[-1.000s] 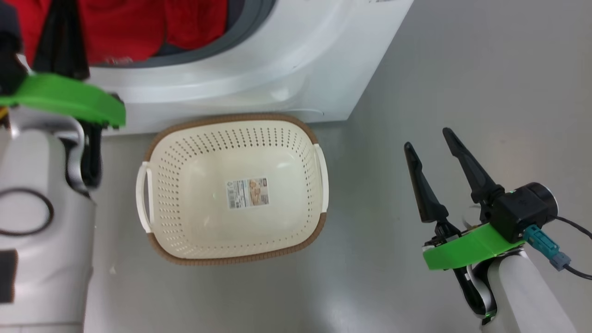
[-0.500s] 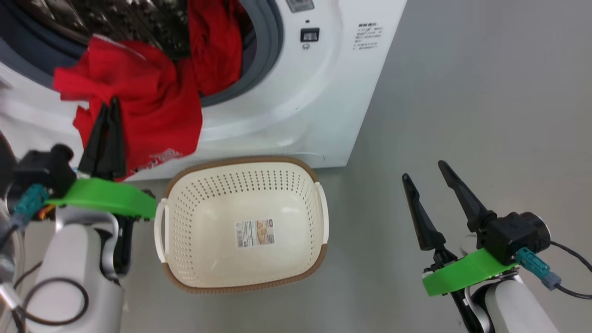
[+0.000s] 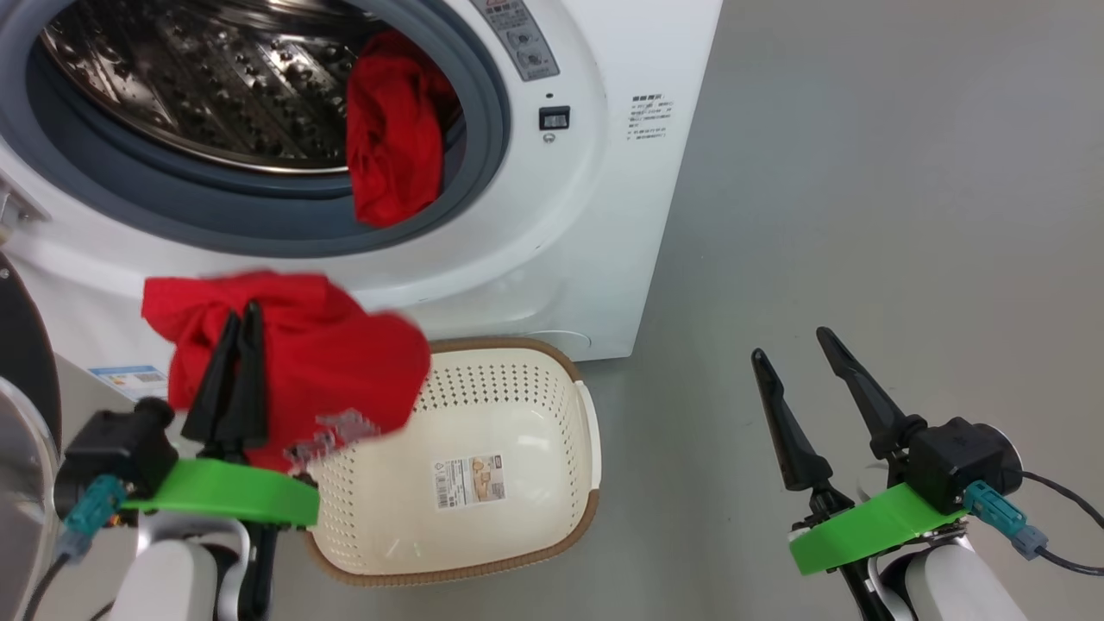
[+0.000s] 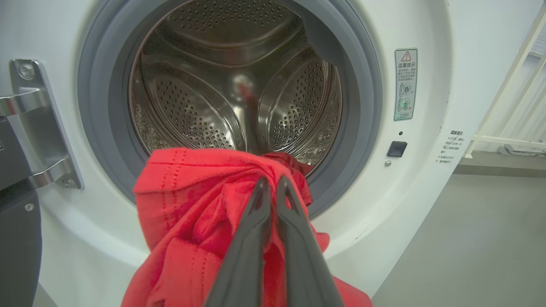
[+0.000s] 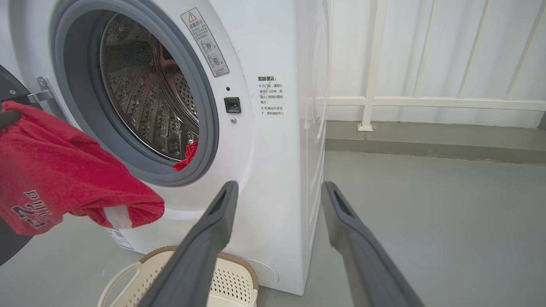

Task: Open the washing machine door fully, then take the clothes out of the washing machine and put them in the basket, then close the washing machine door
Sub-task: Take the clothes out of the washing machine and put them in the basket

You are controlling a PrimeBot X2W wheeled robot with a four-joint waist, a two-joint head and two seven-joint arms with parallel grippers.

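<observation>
left gripper [image 3: 243, 310] clamped on red garment [image 3: 302, 362], lower left | garment, draped from the washing machine [image 3: 595, 216] mouth a moment back, now clear, over basket [image 3: 517, 405] left rim | second red piece [image 3: 392, 129] remains, upper centre | right gripper [image 3: 792, 343] spread, empty | likely next: drop.

The white washing machine [image 3: 595, 216] stands with its door [image 3: 26, 362] swung open to the left. One red garment [image 3: 336, 371], pinched in the left tool [image 3: 241, 312], hangs over the left edge of the cream basket [image 3: 552, 405]. Another red piece [image 3: 392, 147] drapes over the drum's grey ring.
</observation>
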